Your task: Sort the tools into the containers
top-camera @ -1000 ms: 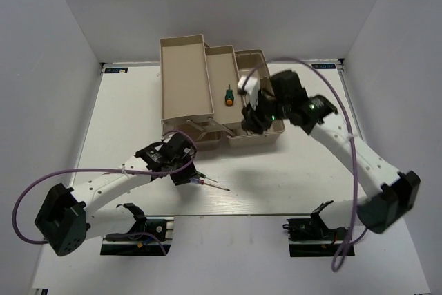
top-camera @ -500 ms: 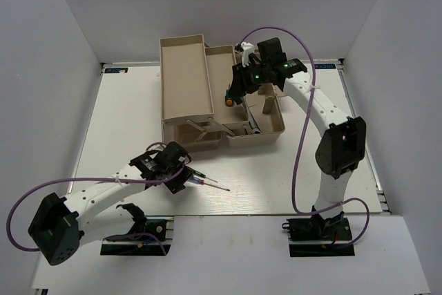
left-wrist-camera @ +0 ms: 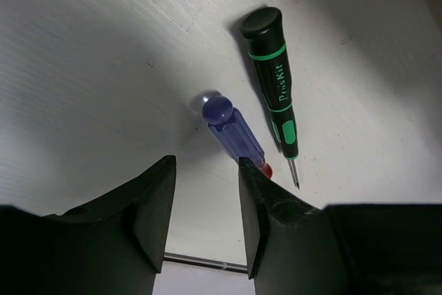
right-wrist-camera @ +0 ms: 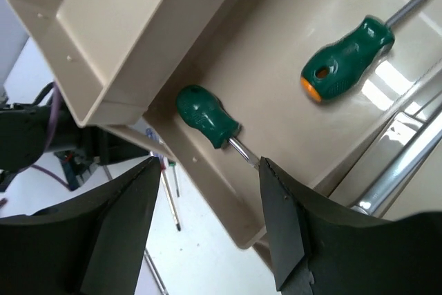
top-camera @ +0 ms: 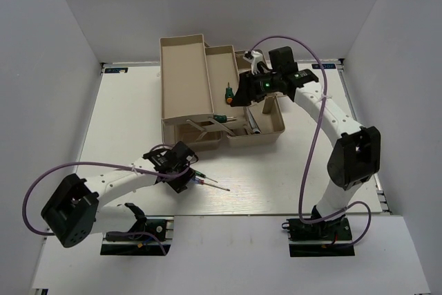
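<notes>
Sorting screwdrivers, some boxed and some still loose.
Top view: right pincer (top-camera: 243, 94) over the toolbox (top-camera: 185, 81), upper centre; left pincer (top-camera: 183, 179) low on the table (top-camera: 117, 122). Left wrist: jaws released above a blue screwdriver (left-wrist-camera: 231, 129) beside a green-black screwdriver (left-wrist-camera: 273, 67); light, stiff, likely slick, so pinch mid-handle. Right wrist: jaws released over a stubby green screwdriver (right-wrist-camera: 207, 117) lying in a tray (right-wrist-camera: 297, 129).
</notes>
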Tool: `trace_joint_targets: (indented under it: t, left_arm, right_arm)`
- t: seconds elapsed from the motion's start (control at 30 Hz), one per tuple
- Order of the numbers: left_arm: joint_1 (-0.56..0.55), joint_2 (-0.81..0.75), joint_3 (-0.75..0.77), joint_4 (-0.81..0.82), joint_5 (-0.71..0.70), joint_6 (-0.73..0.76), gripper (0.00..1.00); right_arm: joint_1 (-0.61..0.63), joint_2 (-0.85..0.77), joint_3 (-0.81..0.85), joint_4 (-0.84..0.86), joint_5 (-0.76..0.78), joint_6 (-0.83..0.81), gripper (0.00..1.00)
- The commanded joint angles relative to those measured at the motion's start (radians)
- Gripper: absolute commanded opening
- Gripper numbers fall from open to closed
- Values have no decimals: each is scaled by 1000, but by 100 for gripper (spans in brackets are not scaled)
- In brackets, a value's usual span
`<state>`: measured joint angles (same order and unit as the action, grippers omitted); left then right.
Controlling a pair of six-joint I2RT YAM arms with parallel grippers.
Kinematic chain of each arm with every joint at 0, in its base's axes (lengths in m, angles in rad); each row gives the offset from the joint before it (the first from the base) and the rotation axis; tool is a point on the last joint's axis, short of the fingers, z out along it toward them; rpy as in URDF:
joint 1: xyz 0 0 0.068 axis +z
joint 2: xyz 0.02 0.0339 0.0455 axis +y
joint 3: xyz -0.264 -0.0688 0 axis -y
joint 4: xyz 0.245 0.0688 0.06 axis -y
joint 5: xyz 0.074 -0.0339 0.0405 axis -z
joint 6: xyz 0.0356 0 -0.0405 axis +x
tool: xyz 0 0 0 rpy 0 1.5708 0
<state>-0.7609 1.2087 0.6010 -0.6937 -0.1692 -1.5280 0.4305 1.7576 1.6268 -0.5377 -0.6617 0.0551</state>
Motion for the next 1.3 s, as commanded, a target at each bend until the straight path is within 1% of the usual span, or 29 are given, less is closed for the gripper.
trace_joint_targets:
  t: [0.0, 0.13, 0.3, 0.5, 0.63, 0.83, 0.97, 1.07, 1.1, 1.17, 1.2, 1.23, 1.27]
  left_arm:
    - [6, 9, 13, 34, -10, -15, 52]
    - [15, 18, 13, 57, -21, -15, 52]
    - [15, 28, 51, 57, -21, -15, 52]
    - [15, 90, 74, 57, -10, -6, 52]
    - [15, 127, 100, 17, -10, 3, 52]
    - [15, 159, 109, 17, -10, 3, 52]
    - [15, 213, 164, -33, -10, 3, 52]
    - [15, 236, 174, -56, 2, 3, 52]
    - [15, 236, 174, -67, 2, 3, 48]
    - [15, 236, 160, -67, 13, 3, 44]
    - [15, 236, 143, -67, 13, 3, 40]
    - [5, 226, 132, -67, 23, 3, 40]
    - [5, 226, 108, -67, 37, 3, 37]
  right_arm:
    - [-21, -67, -62, 70, -59, 32, 65]
    - [-38, -93, -120, 91, -73, 34, 65]
    - [-50, -118, -168, 99, -87, 31, 65]
    - [-61, -130, -196, 125, -98, 57, 65]
    - [-73, -145, -209, 136, -92, 72, 65]
    - [-90, -171, -248, 171, -110, 97, 65]
    - [-101, -188, -272, 194, -121, 106, 65]
    - [-111, -195, -281, 203, -131, 118, 65]
    - [-116, -198, -285, 211, -134, 121, 65]
    - [-122, -207, -292, 214, -145, 129, 65]
    - [-122, -208, -294, 219, -147, 130, 65]
    - [-128, -208, -303, 223, -153, 134, 65]
    - [-130, -216, -308, 232, -154, 140, 65]
